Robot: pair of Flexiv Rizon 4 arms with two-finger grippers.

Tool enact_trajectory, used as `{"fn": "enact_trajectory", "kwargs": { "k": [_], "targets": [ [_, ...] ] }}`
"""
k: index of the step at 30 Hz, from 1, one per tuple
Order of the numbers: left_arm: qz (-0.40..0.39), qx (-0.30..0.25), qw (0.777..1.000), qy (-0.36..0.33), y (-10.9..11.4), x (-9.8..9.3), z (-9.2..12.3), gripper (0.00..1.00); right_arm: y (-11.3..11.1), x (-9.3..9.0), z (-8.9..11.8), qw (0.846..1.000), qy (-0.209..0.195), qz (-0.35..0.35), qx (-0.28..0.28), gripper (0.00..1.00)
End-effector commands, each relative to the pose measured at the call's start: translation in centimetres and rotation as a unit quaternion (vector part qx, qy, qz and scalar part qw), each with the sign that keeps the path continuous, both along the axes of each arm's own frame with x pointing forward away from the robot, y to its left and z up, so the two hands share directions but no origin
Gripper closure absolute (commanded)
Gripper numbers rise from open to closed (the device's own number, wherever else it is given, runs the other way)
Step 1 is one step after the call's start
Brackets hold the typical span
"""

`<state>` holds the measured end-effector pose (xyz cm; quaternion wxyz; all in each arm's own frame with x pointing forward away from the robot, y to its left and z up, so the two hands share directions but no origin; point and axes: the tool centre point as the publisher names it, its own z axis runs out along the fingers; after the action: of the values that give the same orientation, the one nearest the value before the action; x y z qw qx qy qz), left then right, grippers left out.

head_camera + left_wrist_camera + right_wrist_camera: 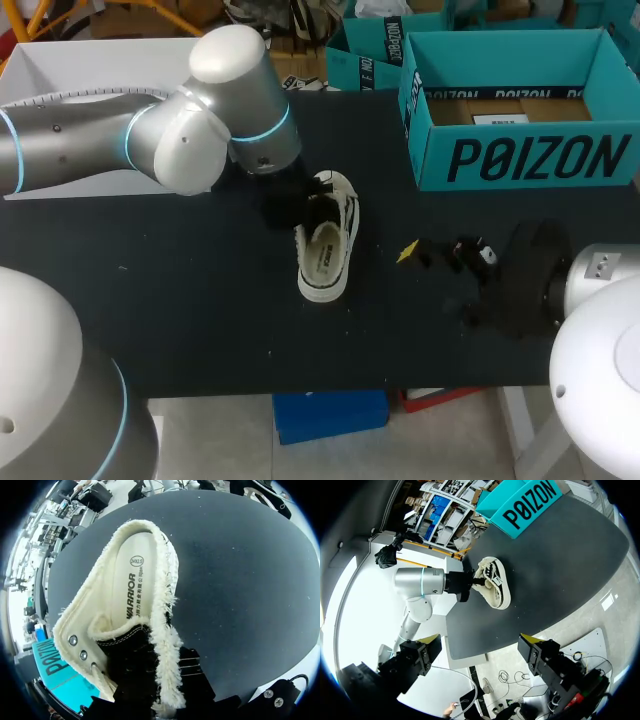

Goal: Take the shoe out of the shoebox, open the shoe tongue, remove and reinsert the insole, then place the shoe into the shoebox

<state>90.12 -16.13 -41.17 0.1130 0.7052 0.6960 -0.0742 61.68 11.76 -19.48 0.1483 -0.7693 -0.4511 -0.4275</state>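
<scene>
Looking at a cream shoe (328,245) lying out near the middle of the table (200,300), heel end toward the near edge, well apart from the teal shoebox (520,160) parked at the far right corner. Got the left gripper (295,205) right up against the lace end, over the black tongue (127,640). Clamped there. Right gripper (480,640) hovering off toward the right edge, spread wide, holding nothing, near the shoe but clear of it. Insole (132,575) seated flat inside, by the look of it.

Guessing tongue-opening time. Main worry: pulling back on the tongue with nothing pinning the heel, so dragging or tipping the whole shoe instead of peeling it open. Could also snag a lace or pinch the frayed collar rather than the tongue. Probably worth bringing the right side in to brace first.
</scene>
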Motion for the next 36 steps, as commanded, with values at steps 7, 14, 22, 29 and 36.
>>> {"fn": "enact_trajectory", "kwargs": {
  "k": [7, 14, 22, 29, 36],
  "targets": [
    [0.001, -0.029, 1.0, 0.008, 1.2, -0.5, 5.7, 1.0, -0.2, -0.5, -0.7, 1.0, -0.004, -0.001, 0.016, 0.0],
    [0.077, -0.053, 0.995, -0.027, 2.8, 0.9, 12.5, 1.0, -0.2, -0.5, -0.7, 1.0, -0.004, -0.001, 0.016, 0.0],
    [0.186, -0.092, 0.976, -0.066, 7.0, 4.0, 19.2, 1.0, -0.2, -0.5, -0.7, 1.0, -0.004, -0.001, 0.016, 0.0],
    [0.279, -0.121, 0.95, -0.071, 13.0, 6.9, 22.3, 1.0, -0.2, -0.5, -0.7, 1.0, -0.004, -0.001, 0.016, 0.0],
    [0.363, -0.139, 0.919, -0.066, 19.5, 9.3, 23.3, 1.0, -0.2, -0.5, -0.7, 1.0, -0.004, -0.001, 0.016, 0.0]
  ]
}}
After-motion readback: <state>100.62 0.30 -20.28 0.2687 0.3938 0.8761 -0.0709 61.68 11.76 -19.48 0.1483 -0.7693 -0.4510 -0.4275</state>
